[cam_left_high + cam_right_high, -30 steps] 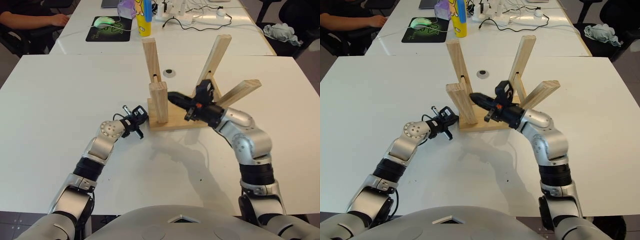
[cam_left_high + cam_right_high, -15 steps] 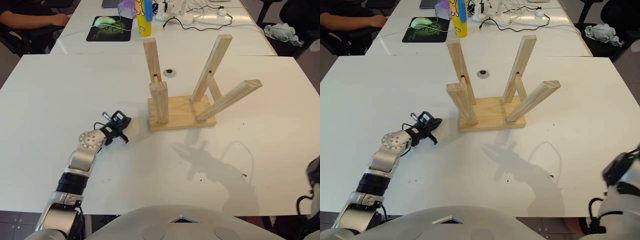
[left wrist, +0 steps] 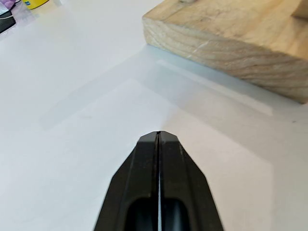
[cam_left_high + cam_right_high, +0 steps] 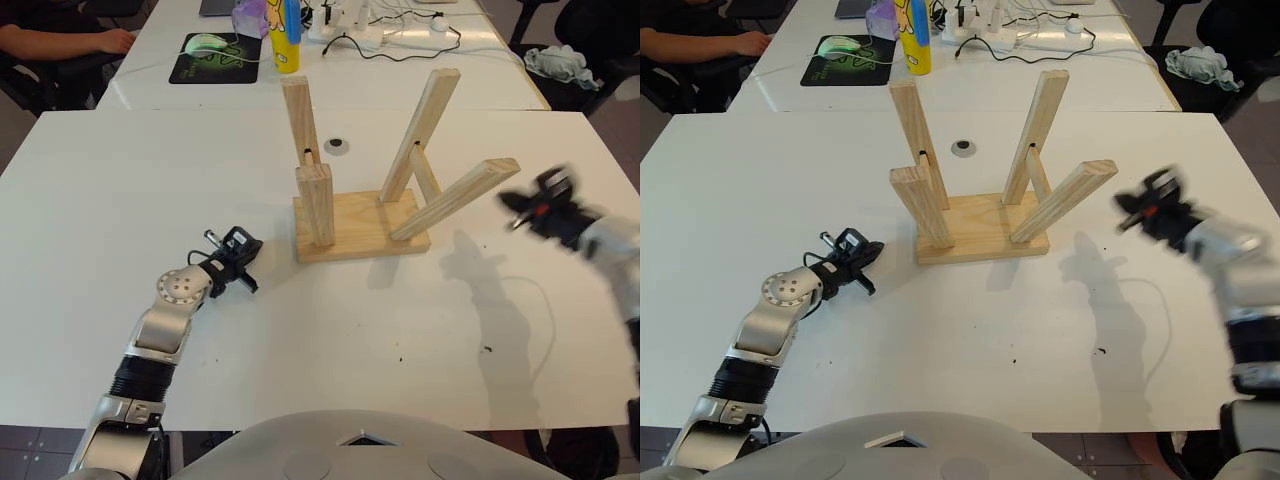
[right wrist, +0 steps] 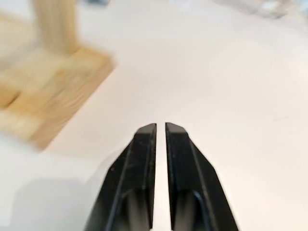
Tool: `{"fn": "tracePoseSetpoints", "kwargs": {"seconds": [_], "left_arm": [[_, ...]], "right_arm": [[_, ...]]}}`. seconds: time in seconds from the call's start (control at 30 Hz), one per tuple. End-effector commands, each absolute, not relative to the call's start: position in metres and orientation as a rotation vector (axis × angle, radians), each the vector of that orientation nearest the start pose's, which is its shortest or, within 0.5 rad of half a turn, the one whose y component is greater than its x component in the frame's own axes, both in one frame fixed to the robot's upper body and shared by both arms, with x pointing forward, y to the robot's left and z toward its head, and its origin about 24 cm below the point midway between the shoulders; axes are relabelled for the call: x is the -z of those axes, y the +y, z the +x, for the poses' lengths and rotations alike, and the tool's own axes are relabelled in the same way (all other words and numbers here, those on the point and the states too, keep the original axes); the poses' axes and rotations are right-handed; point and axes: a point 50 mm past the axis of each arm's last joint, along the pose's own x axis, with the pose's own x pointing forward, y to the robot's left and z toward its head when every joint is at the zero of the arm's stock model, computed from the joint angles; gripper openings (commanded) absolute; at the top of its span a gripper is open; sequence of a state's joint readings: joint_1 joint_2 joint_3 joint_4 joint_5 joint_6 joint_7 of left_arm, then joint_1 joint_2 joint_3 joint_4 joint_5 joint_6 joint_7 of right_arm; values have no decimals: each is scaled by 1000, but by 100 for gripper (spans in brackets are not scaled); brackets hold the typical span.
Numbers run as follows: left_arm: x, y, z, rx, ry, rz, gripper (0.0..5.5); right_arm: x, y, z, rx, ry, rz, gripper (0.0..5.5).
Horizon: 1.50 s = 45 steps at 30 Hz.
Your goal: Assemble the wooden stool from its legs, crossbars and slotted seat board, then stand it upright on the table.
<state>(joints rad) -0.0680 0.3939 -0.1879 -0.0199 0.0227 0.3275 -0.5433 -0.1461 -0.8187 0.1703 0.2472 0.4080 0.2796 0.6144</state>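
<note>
The left gripper (image 4: 246, 262) sits low over the white table (image 4: 120, 200), just left of the seat board (image 4: 360, 232), with its fingers pressed together; the left wrist view shows a hairline seam. The board lies flat, its four legs (image 4: 318, 205) pointing up. The right gripper (image 4: 512, 208) hangs to their right, its fingers nearly touching and pinching nothing.

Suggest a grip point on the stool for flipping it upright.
Probably the outward-leaning leg, mid-length, approached from the robot's right by the right gripper. The stool rests seat-down with legs up; this leg slants towards that side with both flat faces clear.
</note>
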Motion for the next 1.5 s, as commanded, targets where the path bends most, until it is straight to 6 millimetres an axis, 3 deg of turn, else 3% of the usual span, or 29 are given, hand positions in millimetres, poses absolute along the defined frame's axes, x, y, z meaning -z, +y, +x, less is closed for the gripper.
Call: {"fn": "tracePoseSetpoints", "kwargs": {"seconds": [0.03,0.2,0.43,0.6,0.7,0.9,1.03,1.2,1.3,1.5], "left_arm": [[-21,151,247,680,416,364,0],[-19,141,249,695,428,381,0],[-19,129,249,767,430,384,0],[-19,142,230,813,468,386,0],[-18,151,216,834,509,385,0],[-17,159,192,793,543,376,0],[-24,186,192,685,461,403,0],[-37,230,196,622,323,393,75],[-45,234,198,703,257,344,120],[-52,221,204,893,218,254,200]], "right_arm": [[-35,-254,253,-603,520,-310,33],[-21,-239,252,-642,532,-343,33],[-21,-235,245,-727,526,-346,33],[-24,-210,220,-958,519,-301,33],[-21,-201,206,-1000,536,-293,33],[-17,-210,196,-923,576,-344,33],[-27,-240,203,-778,540,-384,80],[-51,-260,209,-751,433,-254,158],[-57,-258,210,-820,404,-183,204],[-64,-247,216,-922,370,-135,287]]}}
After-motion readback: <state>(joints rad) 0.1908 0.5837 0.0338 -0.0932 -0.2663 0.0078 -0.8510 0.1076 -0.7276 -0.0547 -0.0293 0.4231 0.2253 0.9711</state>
